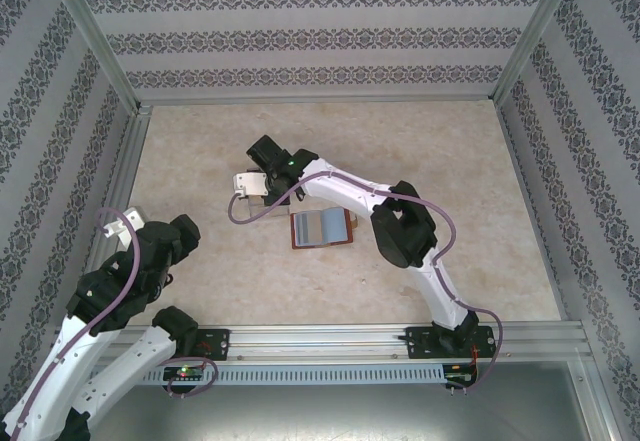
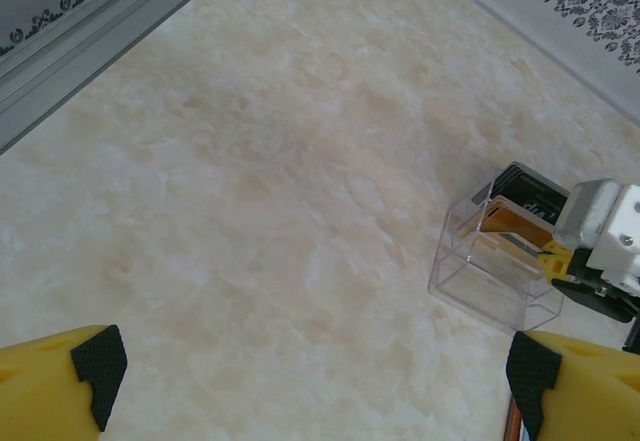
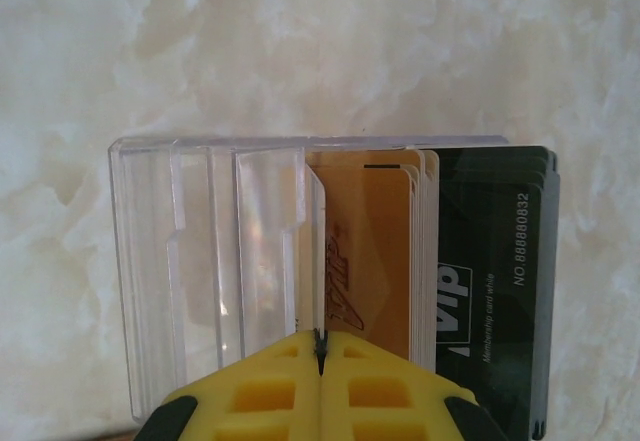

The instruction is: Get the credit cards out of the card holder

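The card holder [image 1: 322, 229], a reddish-brown wallet, lies spread open mid-table with its bluish inside up. My right gripper [image 1: 250, 183] [image 3: 320, 346] is further back and to the left, over a clear plastic box [image 3: 215, 261] [image 2: 495, 271]. It is shut on a thin pale credit card [image 3: 320, 251], seen edge-on and standing upright in the box beside the orange-and-black contents [image 3: 440, 251]. My left gripper [image 2: 320, 386] [image 1: 185, 233] hangs open over bare table near the left, well apart from the wallet.
Metal frame rails [image 1: 120, 151] and patterned walls enclose the marble tabletop [image 1: 420, 151]. The right arm's links [image 1: 400, 226] pass just right of the wallet. A purple cable [image 1: 255, 211] loops beside the box.
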